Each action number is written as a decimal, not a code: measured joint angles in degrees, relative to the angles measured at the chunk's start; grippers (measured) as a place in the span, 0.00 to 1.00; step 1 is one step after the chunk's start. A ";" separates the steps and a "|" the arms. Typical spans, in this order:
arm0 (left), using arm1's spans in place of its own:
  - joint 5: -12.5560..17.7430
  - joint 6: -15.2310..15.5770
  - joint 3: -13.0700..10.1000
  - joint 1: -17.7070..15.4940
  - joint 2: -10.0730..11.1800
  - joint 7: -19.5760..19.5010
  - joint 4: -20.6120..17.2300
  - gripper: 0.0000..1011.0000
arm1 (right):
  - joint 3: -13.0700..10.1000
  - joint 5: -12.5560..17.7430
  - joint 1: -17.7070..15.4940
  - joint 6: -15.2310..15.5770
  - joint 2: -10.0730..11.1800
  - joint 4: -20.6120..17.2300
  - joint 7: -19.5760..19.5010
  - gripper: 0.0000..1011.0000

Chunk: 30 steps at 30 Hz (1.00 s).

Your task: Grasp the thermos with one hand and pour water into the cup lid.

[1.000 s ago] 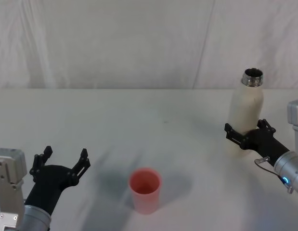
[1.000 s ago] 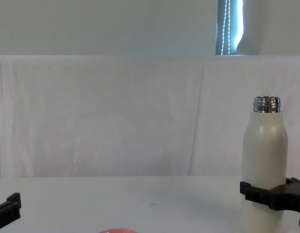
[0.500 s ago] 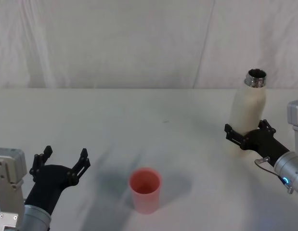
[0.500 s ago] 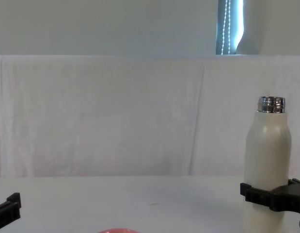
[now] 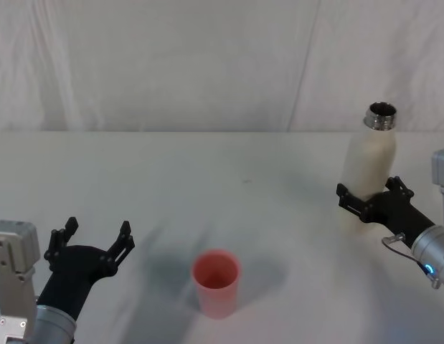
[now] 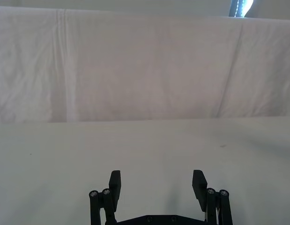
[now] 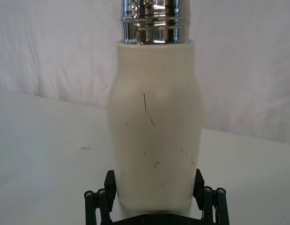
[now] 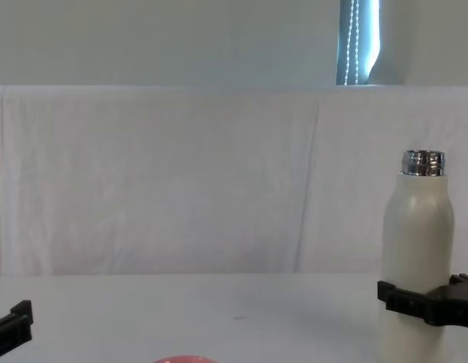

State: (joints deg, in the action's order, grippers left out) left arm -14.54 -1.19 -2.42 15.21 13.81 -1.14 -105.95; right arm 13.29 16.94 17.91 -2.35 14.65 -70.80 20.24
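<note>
Head view: right gripper (image 5: pixel 373 199) open around the lower body of the thermos (image 5: pixel 370 166), upright at the bench (image 5: pixel 207 165) right side. Cup lid (image 5: pixel 216 282), pink, stands near centre front. Left gripper (image 5: pixel 91 240) parked front left, fingers apart.

Right wrist view: thermos cream-white, lightly scuffed, steel threaded neck; no legible markings.

Chest view: cup lid rim at lower edge.
</note>
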 joint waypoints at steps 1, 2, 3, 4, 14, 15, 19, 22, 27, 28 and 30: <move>0.00 0.00 0.00 0.00 0.00 0.00 0.00 0.99 | -0.03 0.04 -0.13 0.06 0.09 -0.25 -0.01 0.99; 0.00 0.00 0.00 0.00 0.00 0.00 0.00 0.99 | -0.06 0.08 -0.28 0.11 0.19 -0.50 -0.05 0.99; 0.00 0.00 0.00 0.00 0.00 0.00 0.00 0.99 | -0.08 0.12 -0.41 0.16 0.28 -0.75 -0.08 0.99; -0.01 0.00 0.00 0.00 0.00 0.00 0.00 0.99 | -0.10 0.20 -0.68 0.35 0.46 -1.23 -0.15 0.99; 0.00 0.00 0.00 0.00 0.00 0.00 0.00 0.99 | -0.22 0.90 -2.73 1.64 1.82 -4.18 -0.18 0.99; 0.00 0.00 0.00 0.00 0.00 0.00 0.00 0.99 | -0.34 1.09 -3.17 1.86 2.05 -4.75 -0.18 0.99; 0.00 0.00 0.00 0.00 0.00 0.00 0.00 0.99 | -0.74 1.96 -4.74 2.62 2.84 -7.02 -0.06 0.99; 0.00 0.00 0.00 0.00 0.00 0.00 0.00 0.99 | -1.16 2.83 -6.18 3.22 3.57 -9.08 0.17 0.99; 0.00 0.00 0.00 0.00 0.00 0.00 0.00 0.99 | -1.84 4.44 -8.41 4.06 4.78 -12.28 0.41 0.99; 0.00 0.00 0.00 0.00 0.00 0.00 0.00 0.99 | -1.98 4.73 -8.74 4.15 4.93 -12.81 0.45 0.99; 0.00 0.00 0.00 0.00 0.00 0.00 0.00 0.99 | -2.22 5.43 -9.42 4.20 5.16 -13.61 0.67 0.99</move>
State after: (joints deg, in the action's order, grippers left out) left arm -14.54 -1.19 -2.41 15.21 13.81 -1.14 -105.95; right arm 11.07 22.37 8.48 1.86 19.81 -84.41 20.91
